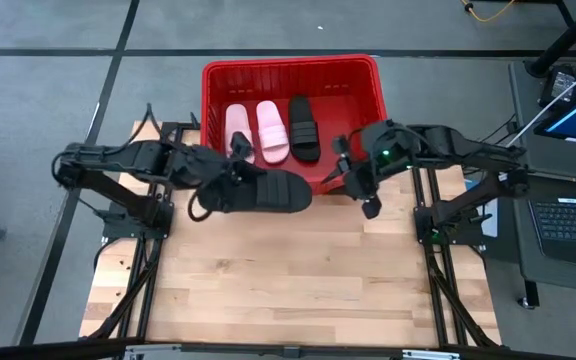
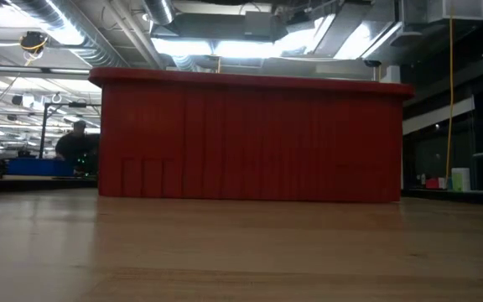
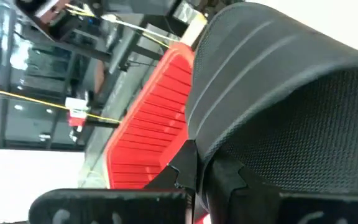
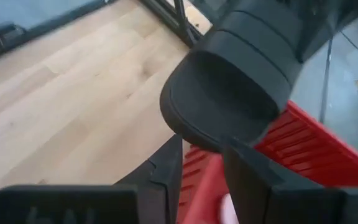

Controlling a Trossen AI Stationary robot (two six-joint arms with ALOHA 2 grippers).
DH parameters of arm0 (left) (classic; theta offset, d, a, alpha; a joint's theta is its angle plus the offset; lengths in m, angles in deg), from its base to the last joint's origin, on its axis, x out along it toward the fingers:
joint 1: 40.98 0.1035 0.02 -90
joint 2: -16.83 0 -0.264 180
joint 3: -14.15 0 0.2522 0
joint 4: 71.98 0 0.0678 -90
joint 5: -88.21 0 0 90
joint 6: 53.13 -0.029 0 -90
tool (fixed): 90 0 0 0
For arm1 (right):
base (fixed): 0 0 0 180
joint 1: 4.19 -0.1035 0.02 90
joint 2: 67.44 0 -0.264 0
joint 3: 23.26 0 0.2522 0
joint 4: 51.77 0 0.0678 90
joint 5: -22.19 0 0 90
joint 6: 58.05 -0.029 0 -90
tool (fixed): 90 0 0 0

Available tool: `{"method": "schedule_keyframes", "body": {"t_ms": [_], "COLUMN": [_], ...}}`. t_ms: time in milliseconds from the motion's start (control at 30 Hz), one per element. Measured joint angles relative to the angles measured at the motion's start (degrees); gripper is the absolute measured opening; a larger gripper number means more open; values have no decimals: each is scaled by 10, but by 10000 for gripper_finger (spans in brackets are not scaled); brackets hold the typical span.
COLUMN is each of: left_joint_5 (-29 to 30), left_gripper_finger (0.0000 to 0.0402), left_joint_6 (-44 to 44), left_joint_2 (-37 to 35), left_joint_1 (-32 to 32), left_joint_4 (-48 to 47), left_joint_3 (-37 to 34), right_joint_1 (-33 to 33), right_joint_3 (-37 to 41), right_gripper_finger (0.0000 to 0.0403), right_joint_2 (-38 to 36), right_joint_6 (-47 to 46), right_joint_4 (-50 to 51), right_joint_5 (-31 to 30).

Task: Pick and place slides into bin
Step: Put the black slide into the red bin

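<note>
The red bin (image 1: 288,63) stands at the table's far middle and fills the low view (image 2: 250,134). Two pale pink slides (image 1: 256,131) and one black slide (image 1: 304,127) lie inside it. My left gripper (image 1: 233,178) is shut on the other black slide (image 1: 263,190), just in front of the bin's near wall. My right gripper (image 1: 353,185) is open at the bin's near right corner. In its wrist view (image 4: 201,180) the bin's rim (image 4: 303,143) shows between its fingers, and the held slide's rounded end (image 4: 229,93) is just ahead. My left gripper pinches the black slide between its two fingers at the edge of its sole (image 3: 194,165), beside the ribbed strap (image 3: 260,62). The fingers come from the table's left, across the slide. The slide lies roughly level and is lifted clear of the table; the low view shows none of it.
Bare wooden table top (image 1: 288,280) lies between the arms and the near edge. The arms' black frames (image 1: 128,270) stand at both sides. A laptop (image 1: 568,220) sits beyond the table's right edge.
</note>
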Motion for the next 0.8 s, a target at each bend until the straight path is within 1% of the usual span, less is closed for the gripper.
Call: {"method": "schedule_keyframes", "body": {"t_ms": [133, 333, 467, 600, 667, 800], "left_joint_5": [-49, -131, -169, -214, -232, -244], "left_gripper_finger": [6, 6, 5, 5, 5, 5], "left_joint_6": [-35, -88, -108, -123, -124, -125], "left_joint_2": [-22, -23, -29, -39, -43, -43], "left_joint_1": [29, 73, 100, 128, 140, 157], "left_joint_4": [30, 33, 33, 34, 33, 32], "left_joint_3": [-34, -38, -38, -38, -38, -38], "right_joint_1": [0, 0, 0, 0, -4, -17], "right_joint_3": [-62, -136, -155, -155, -155, -155], "right_gripper_finger": [111, 111, 111, 111, 111, 111], "right_joint_2": [43, 106, 129, 136, 137, 145], "right_joint_6": [15, 47, 48, 64, 75, 79], "right_joint_4": [25, 83, 119, 121, 120, 106], "right_joint_5": [-17, -18, -18, -20, -42, -126]}}
